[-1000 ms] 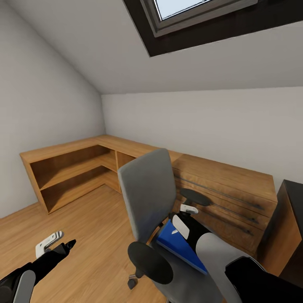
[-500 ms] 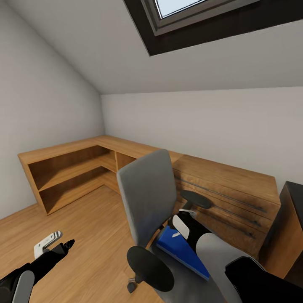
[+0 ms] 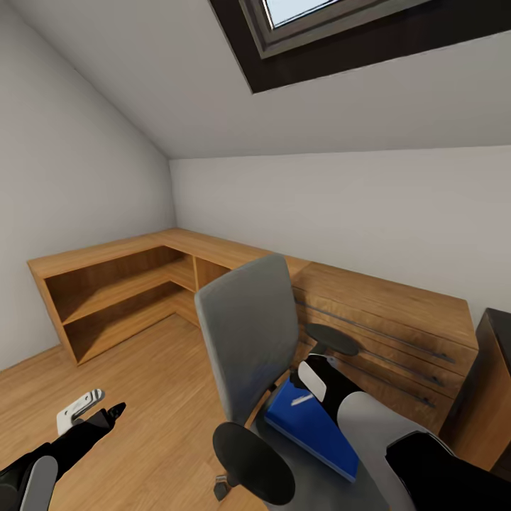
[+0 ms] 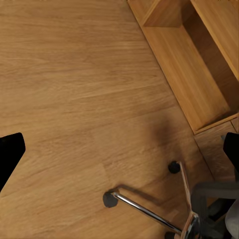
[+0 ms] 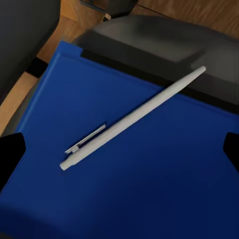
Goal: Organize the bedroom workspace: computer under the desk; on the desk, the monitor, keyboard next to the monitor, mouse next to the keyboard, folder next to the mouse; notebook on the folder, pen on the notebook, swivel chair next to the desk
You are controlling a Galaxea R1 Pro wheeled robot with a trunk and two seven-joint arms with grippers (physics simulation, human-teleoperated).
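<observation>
While the folder (image 3: 312,426) lies on the seat of the swivel chair (image 3: 248,341) with the pen (image 5: 132,118) resting across it, none of the desk arranging looks done. The right gripper (image 5: 119,149) hovers spread open just above the pen, gripping nothing. The left gripper (image 3: 96,411) hangs over bare floor (image 4: 74,89), seemingly open. Only a dark edge that may be the desk (image 3: 497,333) shows beyond the light-wood cabinet (image 3: 383,305).
</observation>
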